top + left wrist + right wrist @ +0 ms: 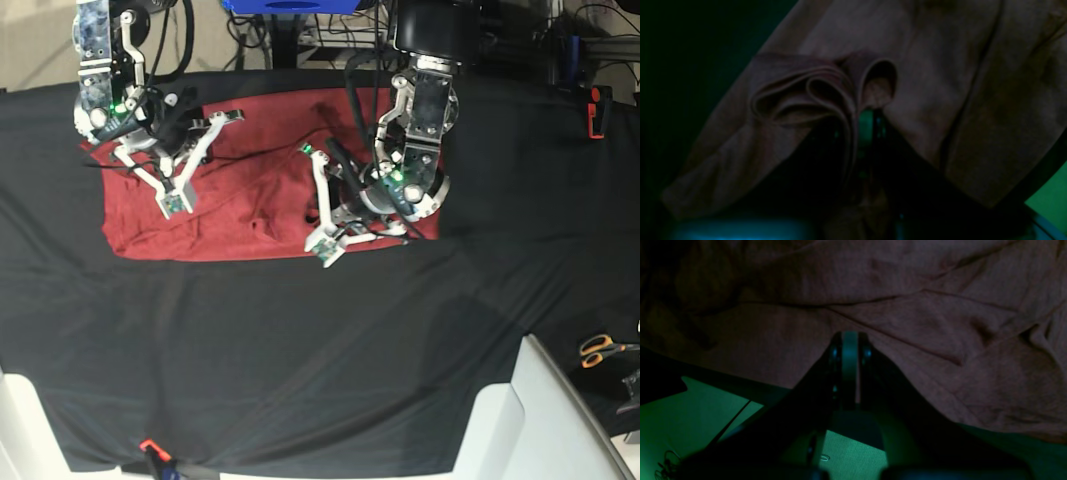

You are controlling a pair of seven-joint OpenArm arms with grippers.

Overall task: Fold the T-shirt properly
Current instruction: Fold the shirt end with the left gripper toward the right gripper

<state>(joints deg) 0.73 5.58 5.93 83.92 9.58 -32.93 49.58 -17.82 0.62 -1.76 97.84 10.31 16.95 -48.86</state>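
We are looking at the maroon T-shirt [235, 200] lying spread and rumpled on the far part of the black table cloth [300, 340]. Our left gripper [870, 115] is pinching a bunched loop of its fabric, jaws clamped together on the folds. Our right gripper [849, 350] is pressing its closed jaws against the shirt's edge, seemingly nipping it. Orange-handled scissors [600, 349] are lying well apart at the table's side.

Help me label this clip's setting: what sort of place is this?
Probably a robotics lab or workshop: two arms work a shirt on a table draped in black cloth, cables and gear crowd the back, scissors lie at the edge.
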